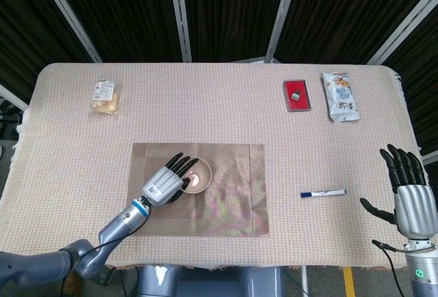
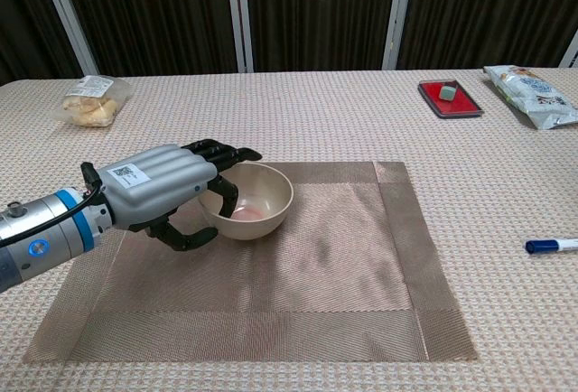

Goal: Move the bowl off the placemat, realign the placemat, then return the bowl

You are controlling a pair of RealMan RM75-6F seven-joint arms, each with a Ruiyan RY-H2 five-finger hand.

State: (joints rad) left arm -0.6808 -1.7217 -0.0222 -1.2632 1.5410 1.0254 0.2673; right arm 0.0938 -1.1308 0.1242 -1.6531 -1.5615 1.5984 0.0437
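The left hand [image 2: 167, 189] grips the bowl [image 2: 247, 200] by its near-left rim, fingers hooked over the edge, and the bowl sits on the placemat [image 2: 343, 266], left of the mat's middle. Over by the table's right edge, the right hand [image 1: 409, 200] holds nothing, fingers spread, near a pen [image 1: 322, 192]
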